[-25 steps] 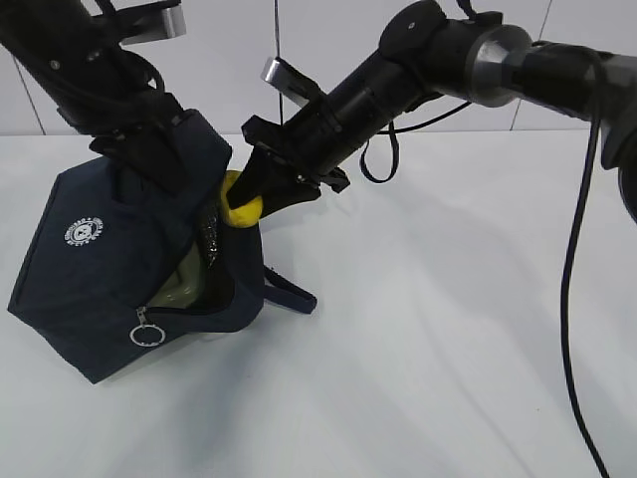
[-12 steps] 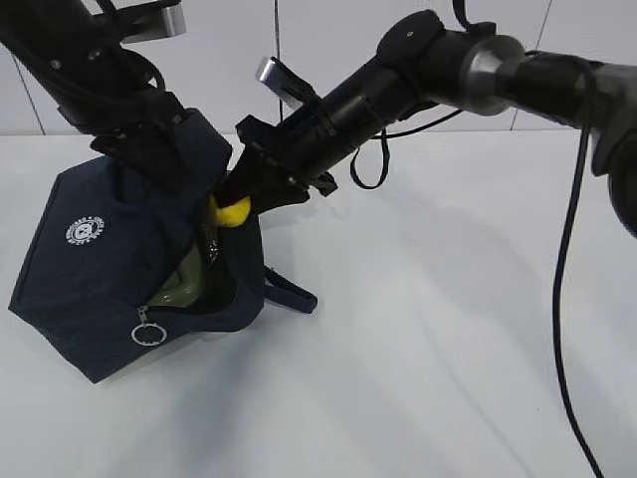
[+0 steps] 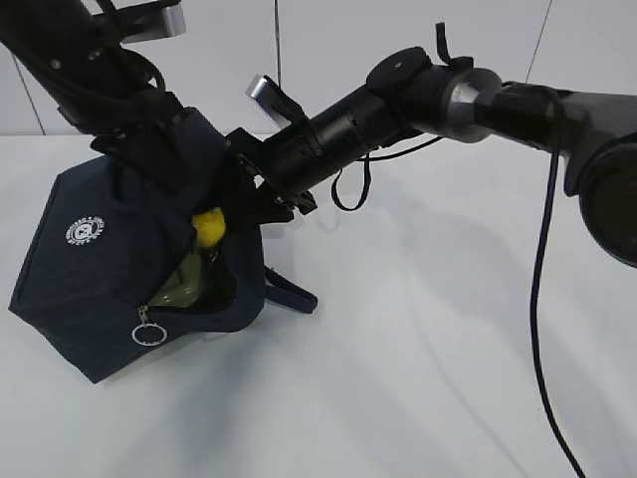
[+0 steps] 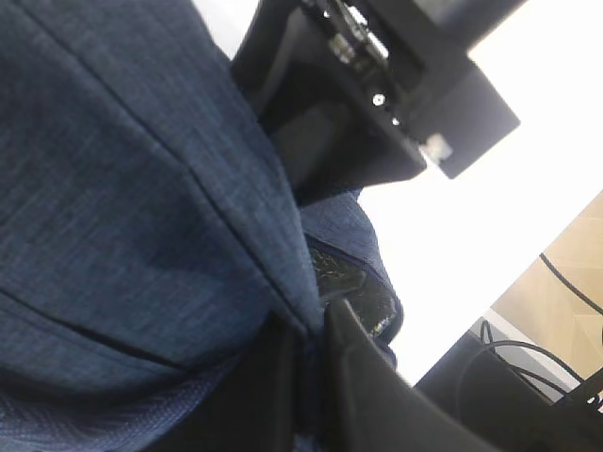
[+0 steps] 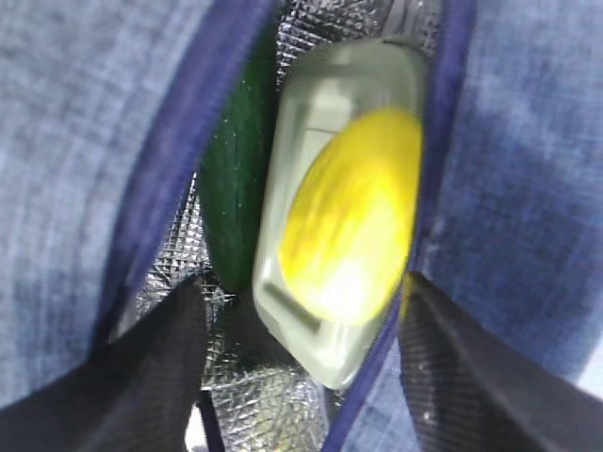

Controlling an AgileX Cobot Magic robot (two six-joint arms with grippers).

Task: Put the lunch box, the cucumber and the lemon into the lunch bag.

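Right gripper, jaws spread, above the lemon lying loose on the lunch box beside the cucumber inside the lunch bag. Left gripper pinches the bag's fabric at the opening. Risk: the tilted bag may spill the lemon if that pinch slips.

— What sort of place is this?
— A robot lab or test room: a plain white table, bare white wall panels behind its far edge, black cables hanging loose.
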